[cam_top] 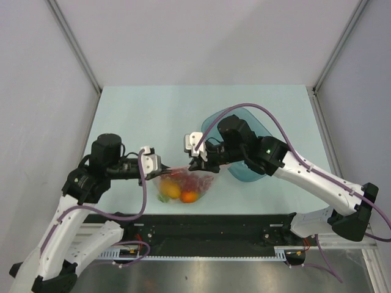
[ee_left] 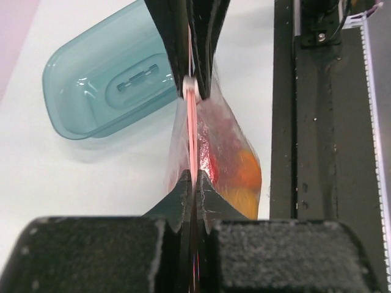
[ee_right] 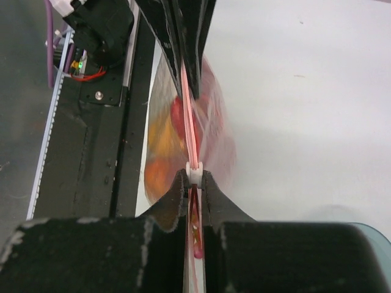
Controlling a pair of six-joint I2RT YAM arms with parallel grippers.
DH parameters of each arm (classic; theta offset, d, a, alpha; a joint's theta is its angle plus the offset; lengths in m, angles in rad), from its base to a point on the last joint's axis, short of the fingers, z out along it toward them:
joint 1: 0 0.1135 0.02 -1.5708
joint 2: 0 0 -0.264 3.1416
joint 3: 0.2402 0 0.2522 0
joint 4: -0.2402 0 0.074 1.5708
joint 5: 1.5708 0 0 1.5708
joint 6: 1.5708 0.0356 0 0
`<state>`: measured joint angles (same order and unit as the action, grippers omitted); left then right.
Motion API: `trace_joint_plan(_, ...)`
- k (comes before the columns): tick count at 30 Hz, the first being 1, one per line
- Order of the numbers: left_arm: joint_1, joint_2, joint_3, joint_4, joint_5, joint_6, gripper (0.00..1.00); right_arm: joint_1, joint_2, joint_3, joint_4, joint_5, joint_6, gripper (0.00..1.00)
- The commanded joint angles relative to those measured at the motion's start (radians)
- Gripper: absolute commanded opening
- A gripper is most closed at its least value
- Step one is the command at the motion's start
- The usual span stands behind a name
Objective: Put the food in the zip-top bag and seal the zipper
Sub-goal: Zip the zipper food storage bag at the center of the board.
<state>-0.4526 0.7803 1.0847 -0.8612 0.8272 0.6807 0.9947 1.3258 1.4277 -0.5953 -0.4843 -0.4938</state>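
Bright, even light, soft shadows; zip-top bag (ee_right: 215,131) blurred.

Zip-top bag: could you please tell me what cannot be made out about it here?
Top view: fine detail of the food lost through the zip-top bag.
Left wrist: zipper ends hidden inside left gripper and right gripper.
Right wrist: bag contents blurred.

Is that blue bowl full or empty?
Empty, as far as visible: the left wrist view shows the blue bowl bare inside; the food sits in the bag.
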Motion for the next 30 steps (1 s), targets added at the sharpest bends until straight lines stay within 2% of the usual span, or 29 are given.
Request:
trace_joint_plan(1,0.003,-0.085,-0.057,0.004,-0.102,0.062,0.0,-0.007,-0.079,-0.024,-0.075,0.064,-0.063,0.0)
trace_joint_plan(11,0.005,-0.15,-0.132,0.025,-0.184,0.085,0.0,-0.027,-0.138,-0.079,-0.144,0.128,-0.126,0.0)
trace_joint_plan(17,0.014,-0.144,-0.141,0.08,-0.215,-0.004,0.0,-0.14,-0.177,-0.102,-0.19,0.112,-0.166,0.0)
trace_joint_plan(21,0.067,-0.124,-0.141,0.129,-0.224,-0.072,0.0,-0.212,-0.2,-0.124,-0.205,0.093,-0.193,0.0)
trace_joint_plan(24,0.123,-0.098,-0.125,0.16,-0.177,-0.137,0.0,-0.252,-0.221,-0.133,-0.189,0.078,-0.172,0.11)
trace_joint_plan(25,0.129,-0.079,-0.111,0.162,-0.165,-0.147,0.0,-0.261,-0.23,-0.133,-0.181,0.076,-0.157,0.33)
trace_joint_plan(26,0.137,-0.073,-0.106,0.163,-0.158,-0.15,0.0,-0.277,-0.235,-0.133,-0.176,0.058,-0.134,0.44)
trace_joint_plan(28,0.147,-0.07,-0.103,0.166,-0.137,-0.155,0.0,-0.329,-0.246,-0.142,-0.176,0.015,-0.103,0.6)
trace_joint_plan(30,0.147,-0.073,-0.1,0.166,-0.108,-0.136,0.0,-0.378,-0.264,-0.159,-0.181,-0.017,-0.066,0.63)
